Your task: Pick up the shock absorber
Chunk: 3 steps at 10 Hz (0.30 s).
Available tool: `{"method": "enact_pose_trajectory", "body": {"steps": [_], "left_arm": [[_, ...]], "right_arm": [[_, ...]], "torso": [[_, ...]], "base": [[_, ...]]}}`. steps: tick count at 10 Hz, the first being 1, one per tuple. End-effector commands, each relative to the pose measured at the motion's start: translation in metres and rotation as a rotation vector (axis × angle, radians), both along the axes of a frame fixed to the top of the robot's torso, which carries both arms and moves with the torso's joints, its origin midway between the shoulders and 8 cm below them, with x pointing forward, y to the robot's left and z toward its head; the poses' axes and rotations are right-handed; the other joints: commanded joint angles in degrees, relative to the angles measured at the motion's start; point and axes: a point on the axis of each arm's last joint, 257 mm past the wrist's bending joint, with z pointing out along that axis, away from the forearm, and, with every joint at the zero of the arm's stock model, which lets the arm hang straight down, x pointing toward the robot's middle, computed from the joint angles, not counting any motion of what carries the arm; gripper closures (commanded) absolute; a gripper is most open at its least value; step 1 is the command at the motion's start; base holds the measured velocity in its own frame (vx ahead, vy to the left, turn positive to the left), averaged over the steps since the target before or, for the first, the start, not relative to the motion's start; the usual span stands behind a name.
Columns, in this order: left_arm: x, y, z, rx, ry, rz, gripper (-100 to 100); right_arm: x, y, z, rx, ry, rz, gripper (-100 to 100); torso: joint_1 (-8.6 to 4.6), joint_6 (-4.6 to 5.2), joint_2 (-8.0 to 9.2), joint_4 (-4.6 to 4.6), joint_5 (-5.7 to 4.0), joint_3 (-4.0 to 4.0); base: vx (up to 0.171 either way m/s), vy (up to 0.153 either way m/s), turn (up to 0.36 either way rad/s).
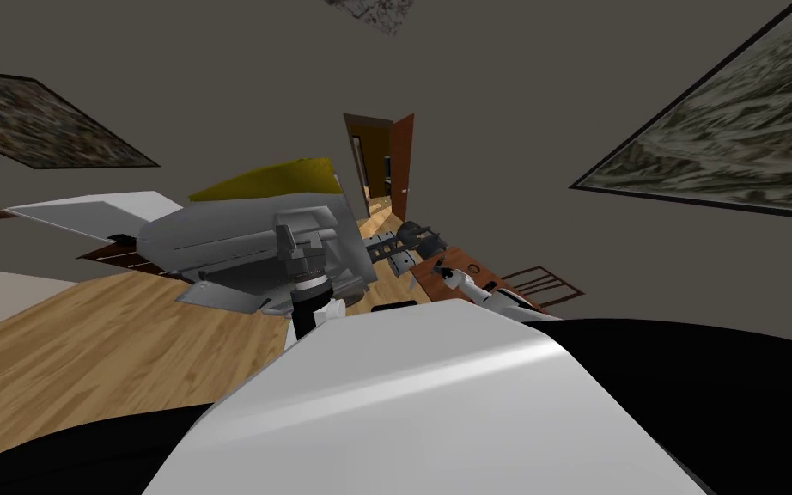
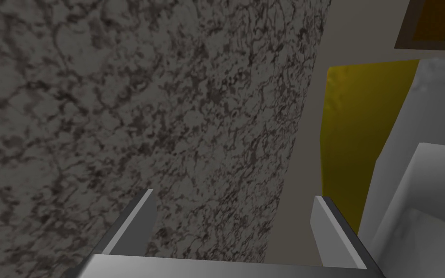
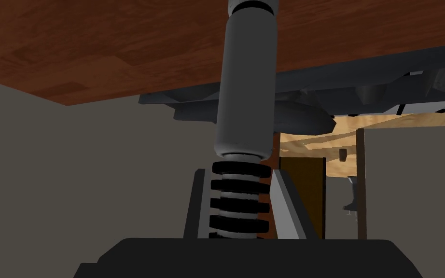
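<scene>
Between the right gripper's (image 3: 240, 193) blades sits the shock absorber (image 3: 245, 96), pinched at its black-coiled end with a blade pressing each side. Its long axis runs in line with the fingers. The smooth grey cylinder end points straight away from the gripper, toward a reddish-brown wood surface (image 3: 96, 43) close beyond; contact there cannot be told. The left gripper's (image 2: 233, 205) blades are spread wide, facing a mottled grey surface (image 2: 120, 96), with a yellow panel (image 2: 356, 140) beside it.
</scene>
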Motion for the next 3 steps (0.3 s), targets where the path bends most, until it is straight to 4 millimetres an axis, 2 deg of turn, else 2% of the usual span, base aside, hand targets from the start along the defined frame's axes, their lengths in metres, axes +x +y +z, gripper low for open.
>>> {"method": "enact_pose_trajectory", "body": {"steps": [1,2,3], "left_arm": [[0.0000,0.0000,0.0000,0.000,0.000,0.000,0],[0.0000,-0.0001,0.0000,0.000,0.000,0.000,0],[0.0000,-0.0001,0.0000,0.000,0.000,0.000,0]], "right_arm": [[0.0076,0.0080,-0.0005,-0.015,-0.002,0.020,100],[0.0054,0.0051,0.0002,-0.009,0.000,0.009,100],[0.0053,0.0052,-0.0002,-0.010,0.000,0.010,0]], "torso": [[0.00,0.00,0.00,0.00,0.00,0.00],[0.02,-0.03,0.01,-0.04,-0.02,-0.01],[0.06,-0.04,0.01,-0.02,-0.01,-0.01]], "base": [[-0.002,-0.018,-0.116],[-0.001,-0.006,0.002],[0.000,0.000,0.000]]}}
